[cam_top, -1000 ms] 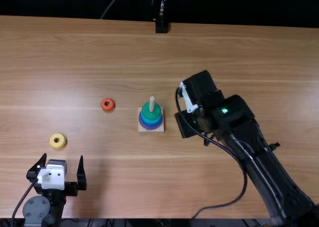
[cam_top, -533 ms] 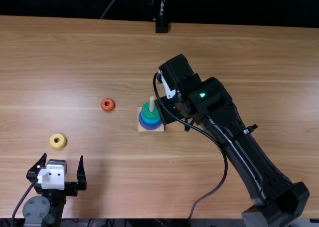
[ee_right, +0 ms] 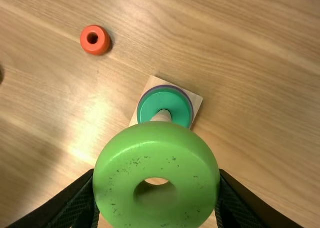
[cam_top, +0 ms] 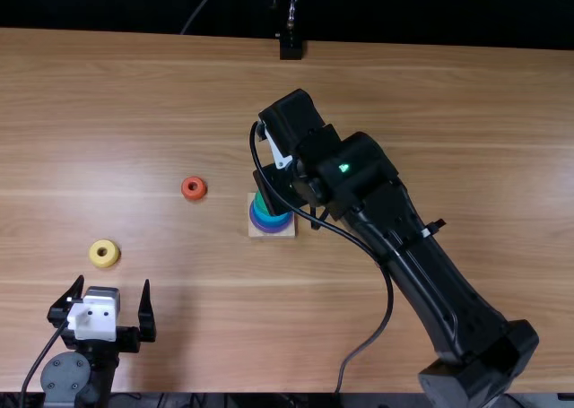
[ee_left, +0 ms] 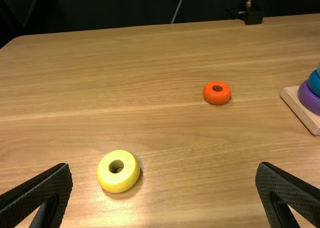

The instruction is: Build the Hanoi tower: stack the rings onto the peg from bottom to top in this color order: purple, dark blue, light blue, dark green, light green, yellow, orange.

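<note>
Your light brown wooden counter (cam_top: 448,94) meets a black background, with a small black block (cam_top: 291,47) at its far edge. The black right arm (cam_top: 386,220) partly blocks your top view of the ring stack (cam_top: 271,221); its end effector (cam_top: 280,188) grips the thick light green ring (ee_right: 156,150). Your left end effector (cam_top: 112,283) is spread, empty, near the yellow ring (cam_top: 104,253); the orange ring (cam_top: 194,188) lies beyond.

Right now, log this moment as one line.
Right gripper: holding light green ring near peg; left gripper: open, empty; dark green ring: atop stack; yellow ring, orange ring: on table
</note>
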